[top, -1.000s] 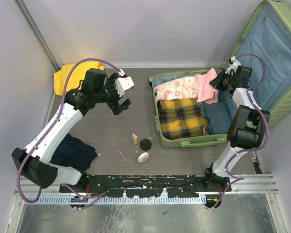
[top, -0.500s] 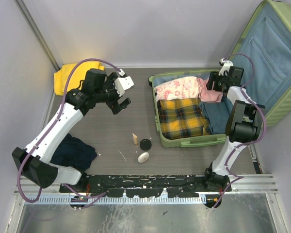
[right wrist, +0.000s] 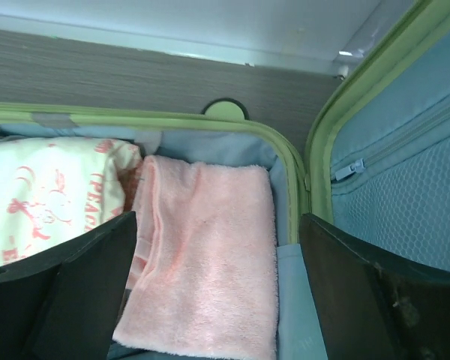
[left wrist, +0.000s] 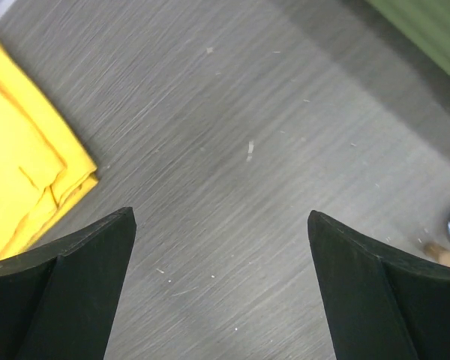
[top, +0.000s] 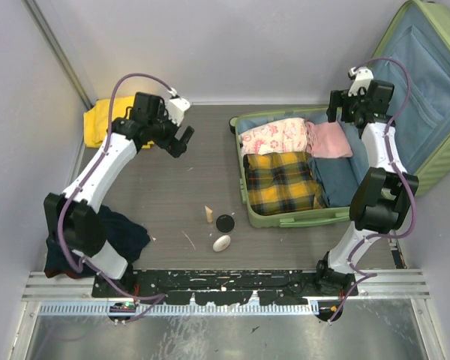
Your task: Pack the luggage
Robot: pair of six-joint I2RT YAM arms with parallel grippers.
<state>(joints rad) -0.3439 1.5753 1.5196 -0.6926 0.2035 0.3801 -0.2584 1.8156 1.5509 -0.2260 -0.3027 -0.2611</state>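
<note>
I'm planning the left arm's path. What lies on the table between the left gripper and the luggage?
Nothing: in the top view, the table between the left gripper and the luggage is bare.

The right gripper (right wrist: 217, 219) hangs with jaws spread wide above a folded pink towel (right wrist: 210, 277). The towel lies inside the luggage (right wrist: 172, 118), just beside a floral cloth (right wrist: 52, 199). The blue-lined lid (right wrist: 405, 195) rises at right, with grey worktop (right wrist: 135, 67) beyond.

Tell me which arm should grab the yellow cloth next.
Likely left. Its open pincer hovers near the yellow cloth at the far left. The right pincer, open too, hangs over the pink towel inside the luggage, far across.
</note>
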